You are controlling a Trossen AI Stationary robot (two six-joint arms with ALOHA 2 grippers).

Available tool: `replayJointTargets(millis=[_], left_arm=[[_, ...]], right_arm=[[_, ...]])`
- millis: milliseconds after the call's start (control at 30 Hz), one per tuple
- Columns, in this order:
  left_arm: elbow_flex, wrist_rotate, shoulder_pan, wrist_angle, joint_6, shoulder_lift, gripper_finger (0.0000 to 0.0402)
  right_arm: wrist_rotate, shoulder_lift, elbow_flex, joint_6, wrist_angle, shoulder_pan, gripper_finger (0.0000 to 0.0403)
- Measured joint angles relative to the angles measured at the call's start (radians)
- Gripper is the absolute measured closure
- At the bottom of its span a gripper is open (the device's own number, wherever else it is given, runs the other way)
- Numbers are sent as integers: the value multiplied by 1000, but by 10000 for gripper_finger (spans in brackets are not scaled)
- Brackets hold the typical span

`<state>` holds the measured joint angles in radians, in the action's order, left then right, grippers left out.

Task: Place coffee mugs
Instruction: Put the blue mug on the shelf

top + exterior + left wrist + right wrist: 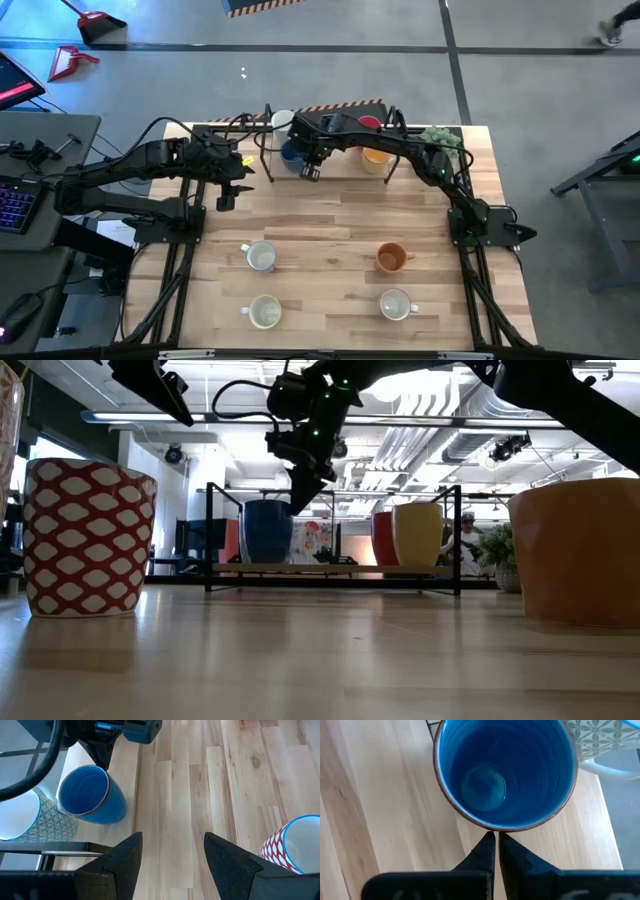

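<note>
A: What is seen along the left edge of the surface (330, 215)?
B: The left gripper (226, 196) is held above bare wood near the left edge, its jaws partly open with nothing between them. In the left wrist view a red-and-white patterned mug (290, 847) is seen off to one side of that gripper (172, 862), apart from it.

A: And toward the far edge?
B: A low black rack (268, 130) is set along the far edge. On it a white patterned mug (282, 120) is found just beside the blue mug (291, 156). The right gripper (311, 172) is positioned at the blue mug's (502, 770) near rim, its jaws pressed together (495, 851) right at the rim's outside; whether the rim is touched cannot be told. Farther right on the rack a red mug (369, 124) and a yellow mug (374, 160) are stood, and a small green plant (438, 138) is placed near the far right corner.

A: How much open room is left in the middle?
B: A wide band of bare wood is left between the rack and the near mugs. Two cream mugs (261, 256) (264, 312) are set left of centre, one nearer the front edge. To the right an orange mug (391, 258) and another cream mug (395, 304) are placed, well apart from the left pair.
</note>
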<state>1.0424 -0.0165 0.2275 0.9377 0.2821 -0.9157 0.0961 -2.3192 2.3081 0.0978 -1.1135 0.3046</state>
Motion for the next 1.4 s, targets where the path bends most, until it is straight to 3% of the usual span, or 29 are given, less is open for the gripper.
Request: replayJointTargets(millis=[433, 967, 1400], left_arm=[[0, 0, 0, 0, 2, 0, 202], [0, 0, 0, 0, -2, 0, 202], [0, 1, 0, 1, 0, 0, 202]], right_arm=[[-18, 0, 0, 8, -1, 0, 398], [134, 0, 0, 21, -5, 12, 398], [100, 0, 0, 42, 51, 17, 398]])
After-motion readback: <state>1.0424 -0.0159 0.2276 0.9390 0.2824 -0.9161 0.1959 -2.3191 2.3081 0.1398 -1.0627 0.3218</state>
